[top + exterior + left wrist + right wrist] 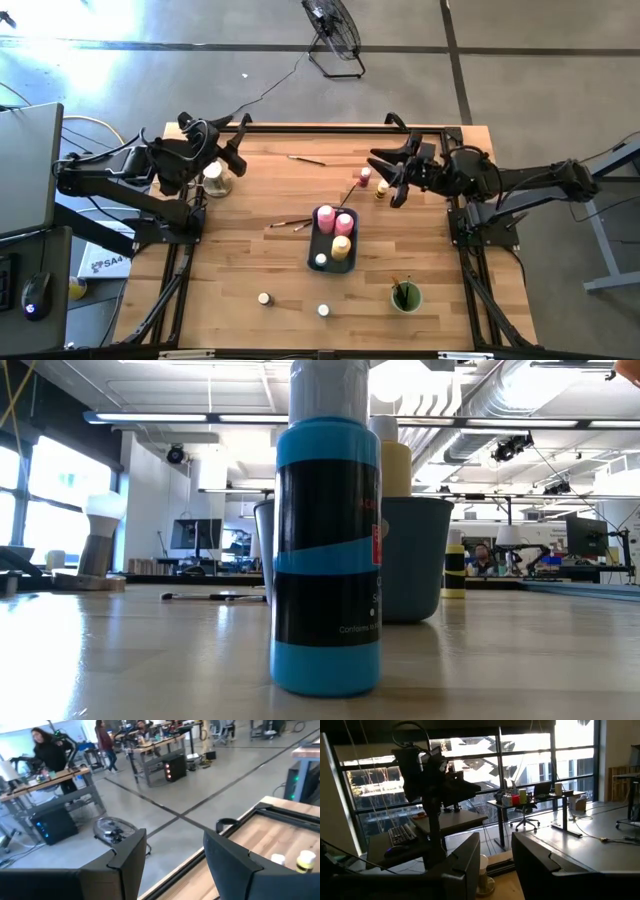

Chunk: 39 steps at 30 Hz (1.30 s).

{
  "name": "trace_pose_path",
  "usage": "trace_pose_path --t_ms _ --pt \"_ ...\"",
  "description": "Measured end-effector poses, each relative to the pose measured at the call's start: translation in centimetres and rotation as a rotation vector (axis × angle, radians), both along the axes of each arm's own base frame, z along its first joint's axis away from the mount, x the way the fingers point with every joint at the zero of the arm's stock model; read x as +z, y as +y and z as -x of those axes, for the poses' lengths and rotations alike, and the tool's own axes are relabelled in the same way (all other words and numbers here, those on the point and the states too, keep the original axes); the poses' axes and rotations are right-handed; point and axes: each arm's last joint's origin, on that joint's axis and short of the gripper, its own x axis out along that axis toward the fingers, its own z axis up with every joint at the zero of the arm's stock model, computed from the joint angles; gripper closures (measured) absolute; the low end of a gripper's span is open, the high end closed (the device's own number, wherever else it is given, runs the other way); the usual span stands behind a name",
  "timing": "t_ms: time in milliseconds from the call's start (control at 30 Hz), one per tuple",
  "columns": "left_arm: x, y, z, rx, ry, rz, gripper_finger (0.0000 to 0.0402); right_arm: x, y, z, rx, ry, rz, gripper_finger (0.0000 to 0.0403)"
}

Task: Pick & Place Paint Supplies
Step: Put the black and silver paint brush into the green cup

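Sitting in the tray (318,249) in the middle of the table (250,230) are two pink bottles (325,216) and a yellow bottle (341,247). The right gripper (396,172) hangs up at two o'clock from them, spread apart and holding nothing, with a small jar (366,175) just beside it. The left gripper (222,146), also spread and empty, waits at ten o'clock, well apart.

Both arms showing as matte black jointed links with black cabling trailing off; left gripper (236,143) and right gripper (391,176) wearing flat, angular dark fingers (227,862).
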Motion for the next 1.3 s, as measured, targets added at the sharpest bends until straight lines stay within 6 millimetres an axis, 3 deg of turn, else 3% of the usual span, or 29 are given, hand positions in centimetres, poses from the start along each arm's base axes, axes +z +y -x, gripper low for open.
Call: trace_pose_path --t_ms 433,633,900,1300 --pt "0.5 -0.3 -0.5 -0.141 -0.011 -0.013 0.0208 0.0 -1.4 0.0 0.0 -0.003 0.011 0.0298" --pt "0.5 0.6 -2.1 -0.275 -0.043 0.014 0.0208 0.2 -1.3 0.0 0.032 -0.02 0.034 0.0298" --pt "-1.6 4.4 -4.7 -0.274 0.104 0.079 0.0208 0.4 -1.3 0.0 0.031 -0.031 0.04 0.0298" --pt "-3.4 10.3 -5.0 -0.487 0.175 0.186 0.0208 0.2 -1.7 0.0 0.008 -0.008 0.063 0.0298"
